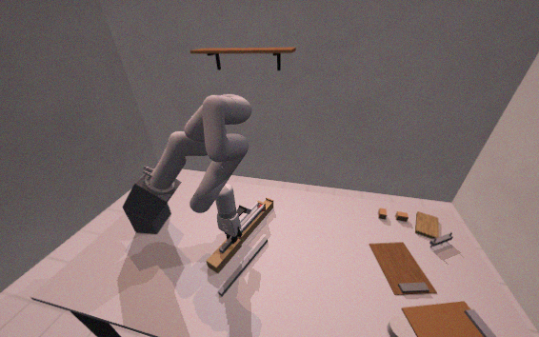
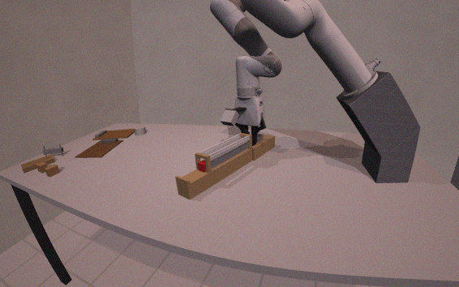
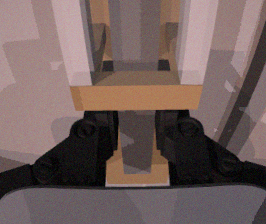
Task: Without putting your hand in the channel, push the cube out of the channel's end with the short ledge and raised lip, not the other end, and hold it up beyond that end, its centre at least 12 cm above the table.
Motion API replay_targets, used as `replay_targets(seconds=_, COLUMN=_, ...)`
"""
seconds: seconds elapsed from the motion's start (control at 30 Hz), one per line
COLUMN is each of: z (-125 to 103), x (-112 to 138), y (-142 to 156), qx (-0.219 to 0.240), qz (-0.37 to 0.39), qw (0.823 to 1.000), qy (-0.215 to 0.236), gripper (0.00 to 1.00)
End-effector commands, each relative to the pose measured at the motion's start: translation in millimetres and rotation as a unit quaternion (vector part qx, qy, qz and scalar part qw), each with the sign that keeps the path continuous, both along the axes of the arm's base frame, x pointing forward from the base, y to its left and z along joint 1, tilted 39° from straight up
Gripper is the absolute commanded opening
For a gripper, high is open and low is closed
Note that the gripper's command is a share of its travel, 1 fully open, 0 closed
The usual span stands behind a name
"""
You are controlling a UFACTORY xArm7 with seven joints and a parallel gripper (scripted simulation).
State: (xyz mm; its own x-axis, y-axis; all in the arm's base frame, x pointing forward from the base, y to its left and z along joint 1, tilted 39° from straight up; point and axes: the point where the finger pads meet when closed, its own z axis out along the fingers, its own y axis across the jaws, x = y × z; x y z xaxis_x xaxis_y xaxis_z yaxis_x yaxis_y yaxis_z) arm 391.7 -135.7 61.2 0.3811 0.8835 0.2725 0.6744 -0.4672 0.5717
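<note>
Pushing step: at mid-frame the gripper (image 2: 254,139) is clamped nearly shut on a grey push rod (image 3: 138,139) inside the channel (image 2: 228,151), the red cube (image 2: 201,165) sits at its lower-left mouth, so next likely one more shove onto the ledge.

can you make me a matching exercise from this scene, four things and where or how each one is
Things:
1. red cube
2. claw
3. long grey bar
4. wooden shelf

Places or states:
a. mounted up on the wall
b. lying on the table beside the channel
c. in the channel, at its wooden end frame
d. shut on a grey stick

Pairs: 1-c, 2-d, 3-b, 4-a
</note>
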Motion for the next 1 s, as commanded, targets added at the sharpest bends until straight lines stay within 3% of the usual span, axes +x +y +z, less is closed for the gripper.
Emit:
replay_targets(seconds=0.0, z=0.5, x=0.0, y=-0.3, qx=0.000, qz=0.000, qw=1.000, qy=0.000, gripper=0.00)
replay_targets(seconds=0.4, z=0.5, x=0.0, y=-0.3, qx=0.000, qz=0.000, qw=1.000, qy=0.000, gripper=0.00)
replay_targets(seconds=0.43, z=0.5, x=0.0, y=-0.3, qx=0.000, qz=0.000, qw=1.000, qy=0.000, gripper=0.38)
replay_targets(seconds=0.97, z=0.5, x=0.0, y=-0.3, qx=0.000, qz=0.000, qw=1.000, qy=0.000, gripper=0.38)
